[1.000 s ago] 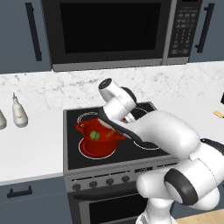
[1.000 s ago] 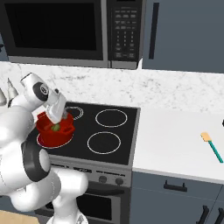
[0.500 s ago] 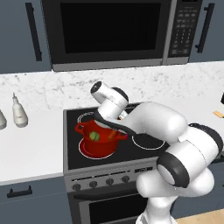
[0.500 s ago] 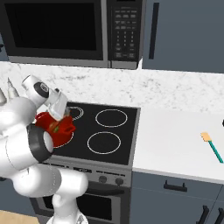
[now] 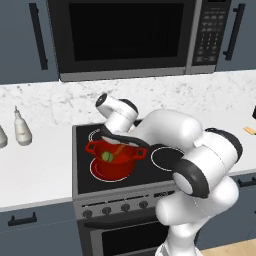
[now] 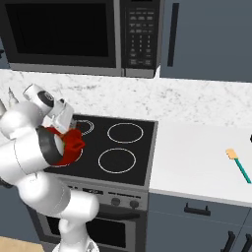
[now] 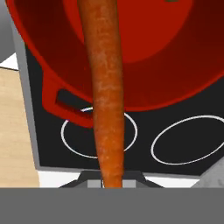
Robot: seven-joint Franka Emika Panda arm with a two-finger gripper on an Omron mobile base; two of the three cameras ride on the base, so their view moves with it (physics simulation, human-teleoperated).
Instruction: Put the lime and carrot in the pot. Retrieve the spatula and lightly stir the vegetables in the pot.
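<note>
My gripper [image 7: 112,183] is closed on the thin end of the carrot [image 7: 105,87], and the jaws are almost together around it. In the hand view the carrot runs from my fingers out over the rim and into the mouth of the pot [image 7: 144,65]. The pot [image 5: 114,161] stands on the front left ring of the stove [image 5: 150,172], and the lime [image 5: 107,156] lies inside it. In the left base view my hand is just above the pot, at its back side. The spatula [image 6: 238,163] lies on the counter [image 6: 197,167], well apart from the pot, to the right of the stove.
</note>
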